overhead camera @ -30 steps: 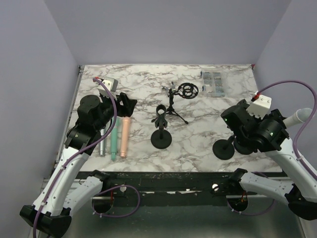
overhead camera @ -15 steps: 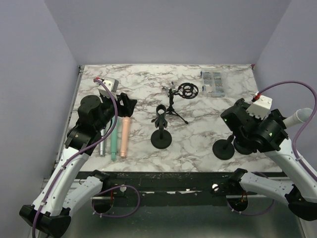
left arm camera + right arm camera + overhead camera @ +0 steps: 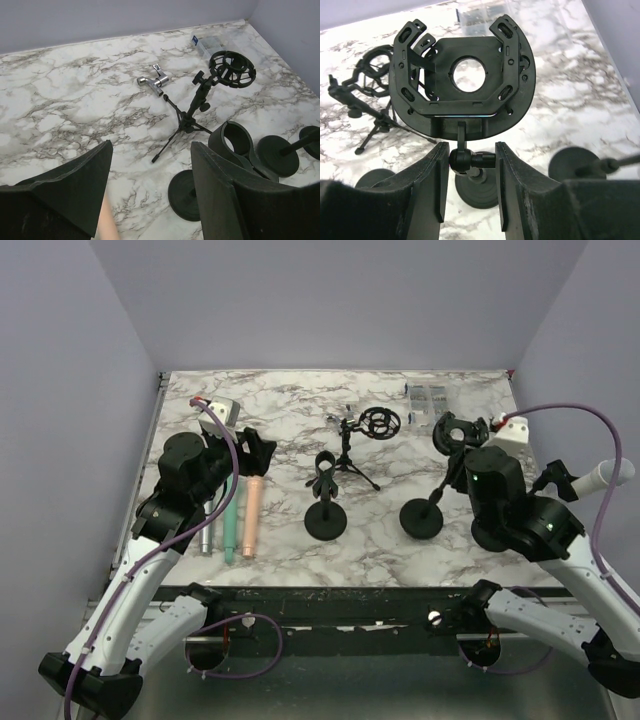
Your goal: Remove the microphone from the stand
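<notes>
- Lower centre of the right wrist view: your right gripper (image 3: 471, 152) pinches the shock-mount stand (image 3: 470, 107) at its swivel joint.
- Your left gripper (image 3: 151, 149) stands wide open, holding nothing.

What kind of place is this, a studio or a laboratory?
Probably a robotics test bench, not a studio: a white marble-patterned tabletop enclosed by plain lavender walls, two robot arms bolted at its near edge, and black microphone stands set out on it.
</notes>
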Tool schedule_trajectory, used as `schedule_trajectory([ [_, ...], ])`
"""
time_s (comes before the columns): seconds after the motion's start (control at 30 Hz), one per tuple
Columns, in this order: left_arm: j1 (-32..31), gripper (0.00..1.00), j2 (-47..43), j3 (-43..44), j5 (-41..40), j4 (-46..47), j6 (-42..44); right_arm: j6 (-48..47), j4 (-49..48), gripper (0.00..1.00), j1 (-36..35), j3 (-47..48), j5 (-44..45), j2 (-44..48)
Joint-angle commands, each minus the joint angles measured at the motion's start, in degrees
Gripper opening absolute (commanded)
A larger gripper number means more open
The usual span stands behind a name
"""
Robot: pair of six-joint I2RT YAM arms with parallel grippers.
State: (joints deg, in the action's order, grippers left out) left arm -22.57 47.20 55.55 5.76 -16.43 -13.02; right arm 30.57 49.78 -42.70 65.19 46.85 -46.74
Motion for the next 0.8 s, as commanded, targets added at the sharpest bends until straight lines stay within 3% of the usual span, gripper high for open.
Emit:
schedule_trajectory([
  [0.0,-0.46,0.66,-0.04,-0.69,-1.52,0.67,0.97,-9.30,-15.34,0.01,-0.01,1.45,-0.46,-7.41],
  [0.23,-0.90,0.66,0.10,-0.79,-2.33,0.62,1.41,-14.73,-24.14,0.01,0.60,3.44,2.53,-16.03],
  [0.77,-2.54,0.66,0.25,-0.80,-2.86,0.43,1.94,-15.87,-33.42,0.01,14.93,9.20,-9.93,-26.26],
])
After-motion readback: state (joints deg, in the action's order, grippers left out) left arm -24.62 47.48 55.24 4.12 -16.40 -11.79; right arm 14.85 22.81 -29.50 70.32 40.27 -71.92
